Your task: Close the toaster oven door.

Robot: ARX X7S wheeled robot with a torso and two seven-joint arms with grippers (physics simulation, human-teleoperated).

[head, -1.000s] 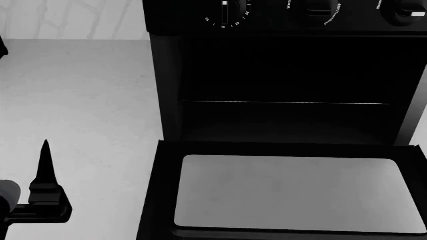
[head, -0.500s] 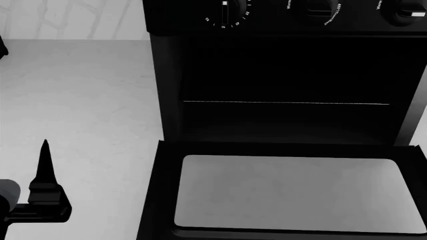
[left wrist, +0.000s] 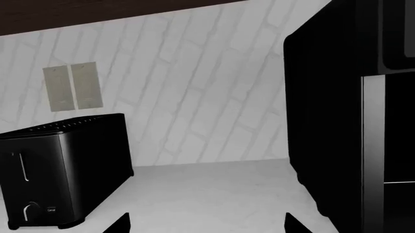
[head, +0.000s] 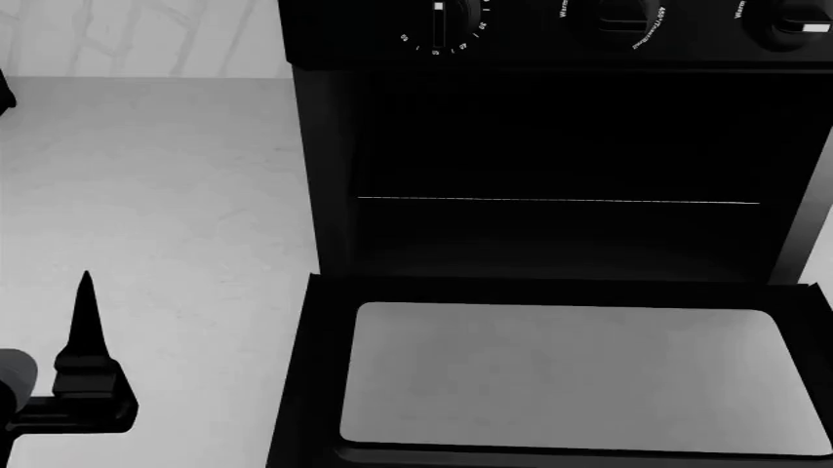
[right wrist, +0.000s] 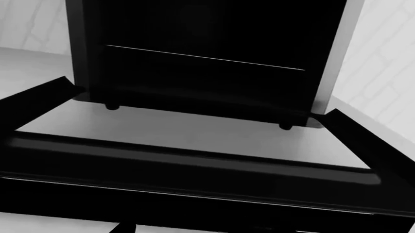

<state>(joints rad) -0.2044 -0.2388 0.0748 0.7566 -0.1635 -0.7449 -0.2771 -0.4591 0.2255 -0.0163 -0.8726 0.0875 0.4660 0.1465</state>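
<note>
The black toaster oven (head: 560, 146) stands at the back right, its dark cavity showing a wire rack (head: 560, 201). The toaster oven door (head: 560, 375) lies folded down flat, pale glass pane up. In the right wrist view the door's black front edge (right wrist: 194, 194) runs across the lower part of the frame. My right gripper (right wrist: 207, 228) sits low in front of that edge. One of its fingers (right wrist: 123, 227) shows far out to the side, and the other is lost against the black. My left gripper (left wrist: 206, 224) is open and empty over the counter, left of the oven. Its finger (head: 86, 322) shows in the head view.
A black two-slot toaster (left wrist: 65, 170) stands on the white counter (head: 156, 195) well to the left of the oven's side wall (left wrist: 324, 121). A tiled wall with a light switch plate (left wrist: 73, 86) runs behind. The oven's dials (head: 450, 29) sit across its top front.
My left gripper has shifted a hair to the left in the head view. The door and oven have not moved.
</note>
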